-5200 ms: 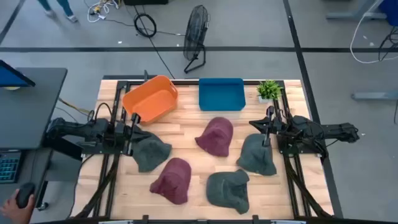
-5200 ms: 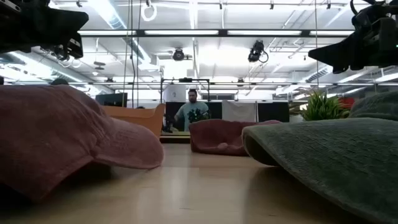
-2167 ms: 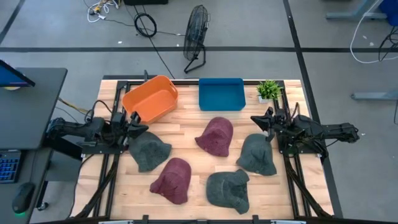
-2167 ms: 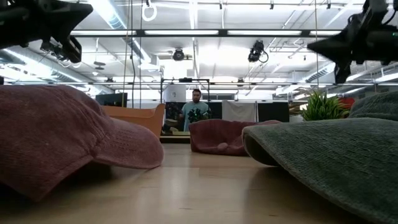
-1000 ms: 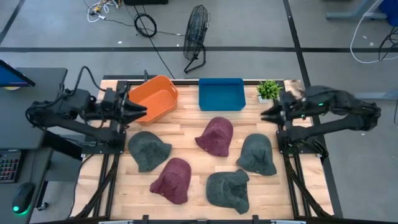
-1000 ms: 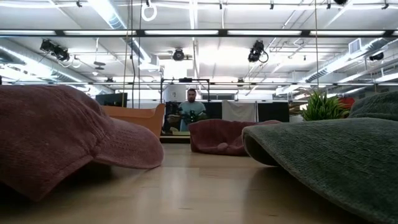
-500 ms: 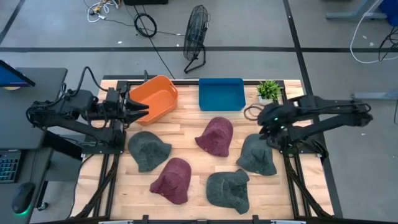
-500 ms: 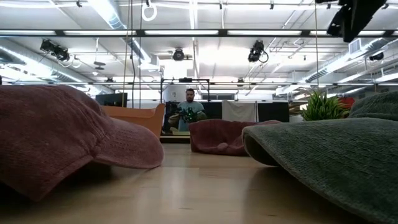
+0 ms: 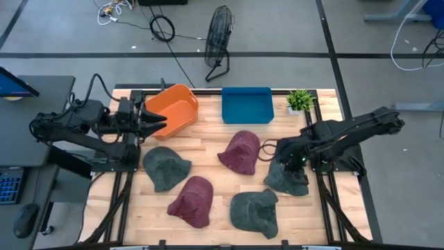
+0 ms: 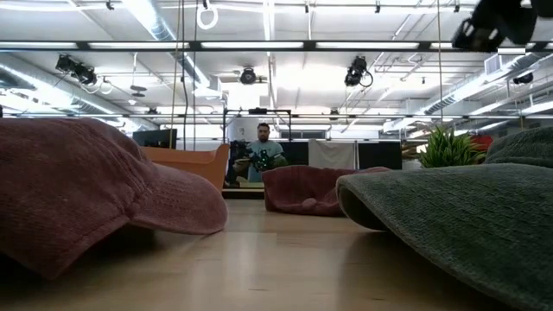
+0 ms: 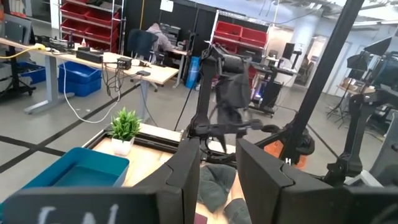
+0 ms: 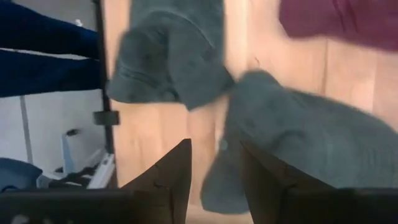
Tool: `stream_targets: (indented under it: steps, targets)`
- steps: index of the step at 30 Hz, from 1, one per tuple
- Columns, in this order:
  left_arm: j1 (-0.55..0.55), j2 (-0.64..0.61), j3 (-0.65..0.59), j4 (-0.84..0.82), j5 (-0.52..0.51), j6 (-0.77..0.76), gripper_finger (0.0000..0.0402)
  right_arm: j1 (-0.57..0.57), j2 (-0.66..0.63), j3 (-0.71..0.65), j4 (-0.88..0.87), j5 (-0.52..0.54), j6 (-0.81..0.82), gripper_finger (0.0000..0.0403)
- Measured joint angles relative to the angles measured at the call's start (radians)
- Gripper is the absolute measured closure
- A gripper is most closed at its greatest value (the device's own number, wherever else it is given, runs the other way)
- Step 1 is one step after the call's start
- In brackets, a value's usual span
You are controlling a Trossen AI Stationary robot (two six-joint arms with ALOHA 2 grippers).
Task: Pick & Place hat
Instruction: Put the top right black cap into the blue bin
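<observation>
Several hats lie flat on the wooden table: grey ones (image 9: 165,167) (image 9: 288,173) (image 9: 255,212) and maroon ones (image 9: 241,151) (image 9: 192,201). My right gripper (image 9: 279,161) hangs open, pointing down, just above the right grey hat (image 12: 298,143), with nothing between its fingers (image 12: 214,149). My left gripper (image 9: 157,123) is raised at the table's left beside the orange bin (image 9: 168,109). It is open and empty (image 11: 219,152).
A blue tray (image 9: 247,104) and a small potted plant (image 9: 300,99) stand along the far edge, right of the orange bin. Bare wood shows between the hats (image 9: 208,156). A person stands in the room beyond the table (image 10: 263,155).
My right gripper has swung from beside the plant toward the table's near edge, tipping down and descending over the right grey hat. No hat has moved.
</observation>
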Motion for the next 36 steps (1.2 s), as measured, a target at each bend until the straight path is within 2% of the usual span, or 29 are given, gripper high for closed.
stream_targets:
  steps: [5, 7, 9, 17, 20, 24, 32, 36]
  targets:
    - [0.0, -0.001, 0.0, 0.001, 0.0, 0.002, 0.0292, 0.025, 0.051, 0.11, -0.047, 0.002, -0.086, 0.0268]
    - [0.0, -0.001, 0.0, 0.0, 0.0, 0.002, 0.0292, 0.025, 0.054, 0.123, -0.047, 0.04, -0.113, 0.0268]
    - [0.0, -0.001, 0.0, 0.001, 0.0, 0.002, 0.0292, 0.025, 0.053, 0.112, -0.05, 0.069, -0.11, 0.0268]
    - [0.0, -0.001, 0.0, 0.001, 0.0, 0.002, 0.0292, 0.027, 0.047, -0.002, -0.088, 0.052, -0.123, 0.0268]
    - [0.0, -0.001, 0.0, 0.001, 0.0, 0.002, 0.0292, 0.024, 0.047, 0.005, -0.085, -0.008, -0.104, 0.0268]
    - [0.0, -0.001, 0.0, 0.001, 0.0, 0.014, 0.0292, 0.021, 0.05, 0.078, -0.037, -0.104, 0.023, 0.0268]
    - [0.0, -0.001, 0.0, 0.0, -0.012, 0.051, 0.0292, 0.067, 0.144, 0.328, -0.087, -0.105, 0.129, 0.0268]
    - [0.0, -0.001, 0.0, 0.001, -0.014, 0.051, 0.0292, 0.103, 0.216, 0.405, -0.111, -0.104, 0.149, 0.0268]
